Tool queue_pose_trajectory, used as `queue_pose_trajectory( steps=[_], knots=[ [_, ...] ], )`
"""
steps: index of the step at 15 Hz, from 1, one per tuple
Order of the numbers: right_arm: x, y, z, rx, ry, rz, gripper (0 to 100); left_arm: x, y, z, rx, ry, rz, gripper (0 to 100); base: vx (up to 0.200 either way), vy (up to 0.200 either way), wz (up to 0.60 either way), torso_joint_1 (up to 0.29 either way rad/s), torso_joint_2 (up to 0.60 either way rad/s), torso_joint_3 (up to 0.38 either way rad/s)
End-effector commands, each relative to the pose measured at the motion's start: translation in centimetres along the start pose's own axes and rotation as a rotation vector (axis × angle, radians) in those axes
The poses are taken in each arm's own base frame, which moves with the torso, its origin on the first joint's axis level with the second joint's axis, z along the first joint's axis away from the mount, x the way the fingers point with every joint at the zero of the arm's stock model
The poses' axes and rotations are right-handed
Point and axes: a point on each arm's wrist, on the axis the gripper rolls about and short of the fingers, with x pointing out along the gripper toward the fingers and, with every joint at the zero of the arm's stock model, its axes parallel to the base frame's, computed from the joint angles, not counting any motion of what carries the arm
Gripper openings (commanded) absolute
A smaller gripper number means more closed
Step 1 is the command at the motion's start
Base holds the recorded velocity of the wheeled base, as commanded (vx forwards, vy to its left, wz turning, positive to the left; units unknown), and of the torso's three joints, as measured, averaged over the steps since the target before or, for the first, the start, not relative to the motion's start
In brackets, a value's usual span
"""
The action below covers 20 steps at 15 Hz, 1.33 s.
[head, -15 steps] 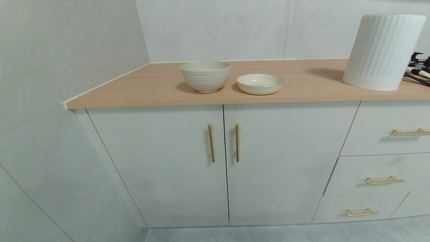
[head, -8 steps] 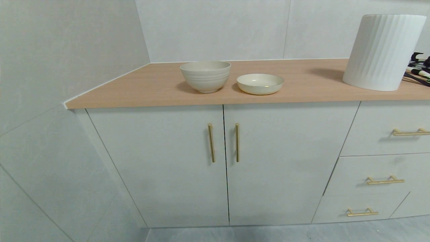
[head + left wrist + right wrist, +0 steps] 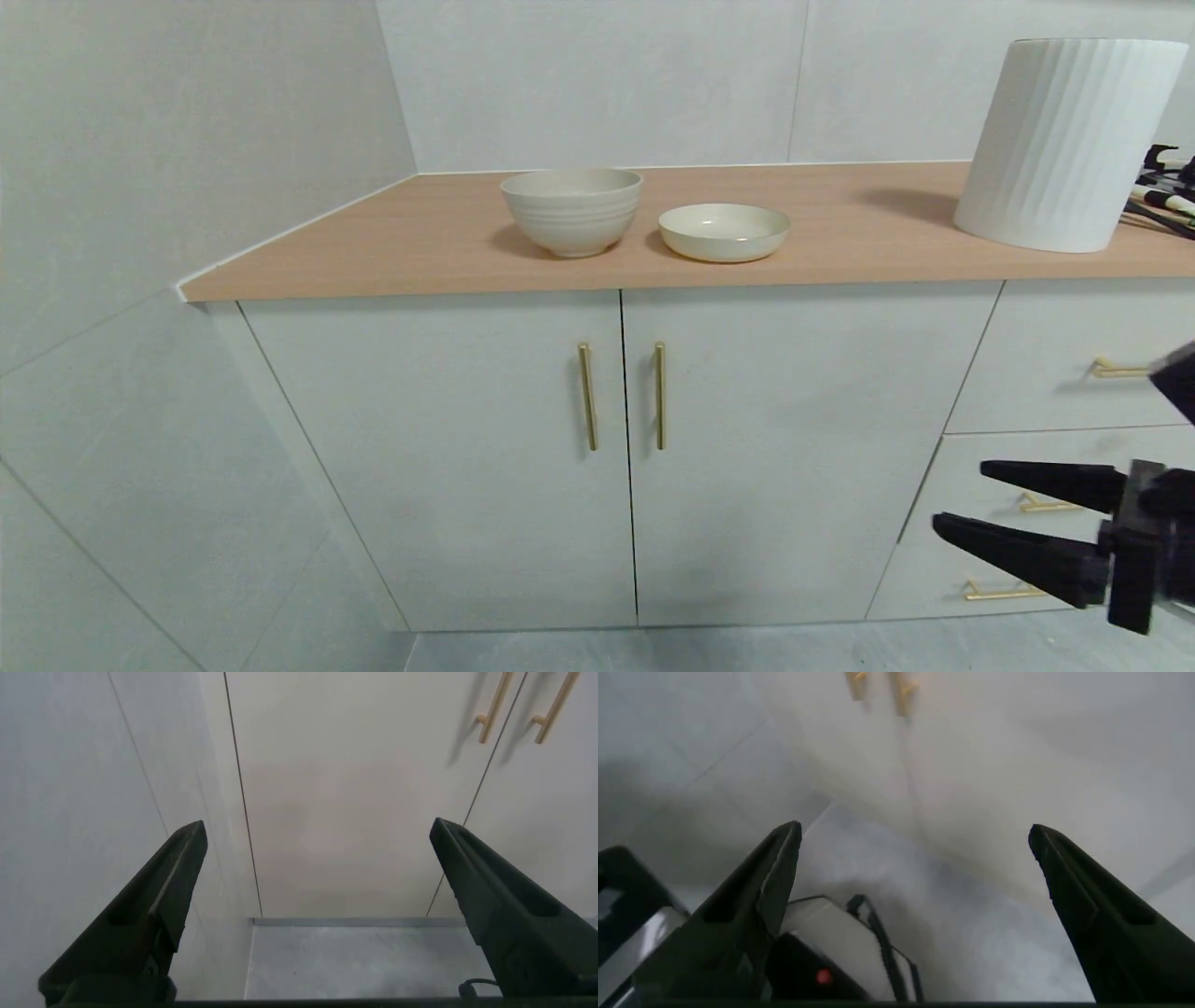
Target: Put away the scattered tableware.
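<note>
Cabinet front as I saw it from the head camera. The cabinet (image 3: 448, 448) stood against the far wall with both doors shut, and a stack of drawers (image 3: 1055, 355) to the right. A wooden counter (image 3: 840, 252) ran across its top. A ribbed white cylinder (image 3: 1069, 145) stood at the counter's right end. The right gripper (image 3: 962, 495) hung low at the right, in front of the drawers, its fingers spread wide and holding nothing. The left gripper (image 3: 316, 831) was low before the left door, likewise spread and unloaded. The bowl (image 3: 571, 211) sat upright on the counter above the door seam. The dish (image 3: 724, 232) lay just to its right, apart from it. Two gold handles (image 3: 586, 397) flanked the seam.
</note>
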Motion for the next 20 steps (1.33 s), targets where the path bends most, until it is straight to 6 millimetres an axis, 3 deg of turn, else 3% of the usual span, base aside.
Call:
queue_pose_trajectory(
  steps=[1,7,9,10,12,16,20],
  knots=[
    [6.0,0.1,1.1,-0.001,0.105,0.09,100,0.0,0.0,0.0,0.001,0.001,0.001,100,0.0,0.0,0.0,0.0,0.0,0.0],
    [13.4,1.0,5.5,-0.036,0.064,0.167,100,0.0,0.0,0.0,0.001,0.001,0.001,100,0.0,0.0,0.0,0.0,0.0,0.0],
    [16.1,2.5,6.7,-0.012,0.06,0.22,100,0.0,0.0,0.0,-0.001,0.001,0.001,100,0.0,0.0,0.0,0.0,0.0,0.0],
    [16.4,2.7,6.8,0.0,0.06,0.225,100,0.0,0.0,0.0,0.001,0.001,0.001,100,0.0,0.0,0.0,0.0,0.0,0.0],
    [19.9,3.2,4.9,0.075,0.115,0.228,100,0.0,0.0,0.0,0.001,-0.001,0.0,100,0.0,0.0,0.0,0.0,0.0,0.0],
    [21.6,3.0,5.3,0.194,0.077,0.207,100,0.0,0.0,0.0,0.001,0.001,0.001,100,0.0,0.0,0.0,0.0,0.0,0.0],
    [23.6,2.6,4.4,0.183,0.015,0.197,100,0.0,0.0,0.0,-0.001,0.001,0.001,100,0.0,0.0,0.0,0.0,0.0,0.0]
  ],
)
